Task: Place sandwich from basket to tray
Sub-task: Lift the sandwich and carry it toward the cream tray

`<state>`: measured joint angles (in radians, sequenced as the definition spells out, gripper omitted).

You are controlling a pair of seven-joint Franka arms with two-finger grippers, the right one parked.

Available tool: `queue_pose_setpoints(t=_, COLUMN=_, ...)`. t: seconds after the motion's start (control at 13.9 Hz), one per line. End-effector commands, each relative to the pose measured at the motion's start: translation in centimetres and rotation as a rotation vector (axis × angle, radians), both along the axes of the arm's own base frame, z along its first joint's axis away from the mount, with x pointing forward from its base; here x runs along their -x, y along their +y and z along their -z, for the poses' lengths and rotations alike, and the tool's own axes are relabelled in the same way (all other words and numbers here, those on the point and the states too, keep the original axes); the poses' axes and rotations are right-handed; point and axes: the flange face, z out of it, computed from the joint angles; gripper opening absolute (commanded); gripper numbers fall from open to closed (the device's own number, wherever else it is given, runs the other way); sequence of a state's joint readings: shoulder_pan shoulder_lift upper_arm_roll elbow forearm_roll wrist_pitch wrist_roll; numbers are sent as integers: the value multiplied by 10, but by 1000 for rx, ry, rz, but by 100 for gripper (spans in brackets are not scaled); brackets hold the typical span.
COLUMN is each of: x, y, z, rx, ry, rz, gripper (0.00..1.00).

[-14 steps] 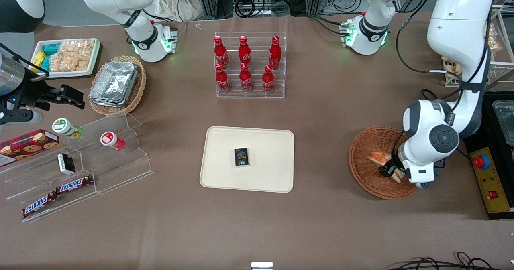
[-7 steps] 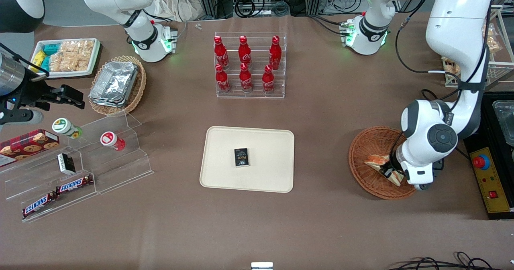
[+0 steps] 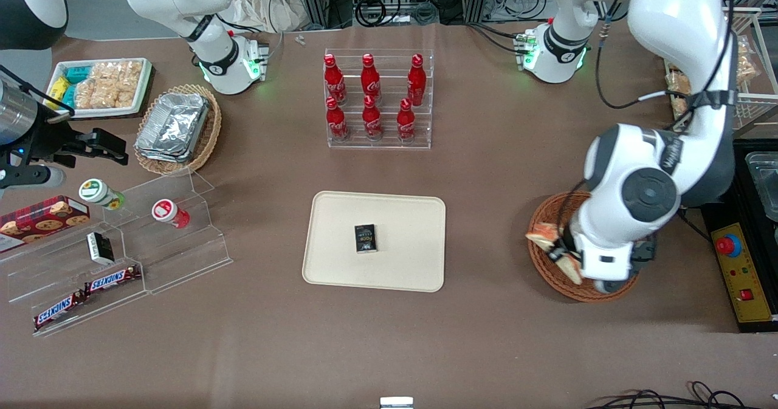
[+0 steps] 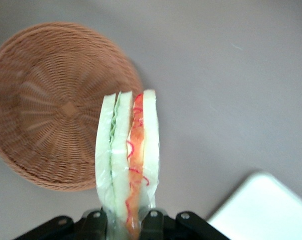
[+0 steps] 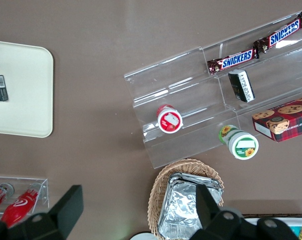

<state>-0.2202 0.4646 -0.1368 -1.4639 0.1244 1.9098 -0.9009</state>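
Sandwich lifted clear of the basket

At the front view's right, our tool (image 3: 562, 256) is clamped on the sandwich (image 4: 127, 160), above the basket (image 3: 541, 226) rim, edge-on for carrying to the tray (image 3: 340, 214).

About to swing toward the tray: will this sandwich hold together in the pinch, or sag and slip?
The gripper, above the basket rim, pinches the sandwich at one end. It stands out unbent, so probably light and fairly stiff. Its glossy wrap could slip, and the soft bread may squash.

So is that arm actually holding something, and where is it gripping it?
Yes: the gripper, above the basket, pinches the sandwich at one end.
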Motion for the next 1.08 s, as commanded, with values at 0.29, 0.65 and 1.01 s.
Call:
queue_pose_setpoints(t=0.29, x=25, y=-177, z=76, rx=41, ry=19, rz=412, gripper=0)
queue_pose_setpoints(t=0.65, x=34, y=-228, z=159, rx=96, ry=-68, rz=494, gripper=0)
queue_pose_setpoints(t=1.01, x=52, y=-242, z=186, rx=82, ry=-30, rz=552, gripper=99)
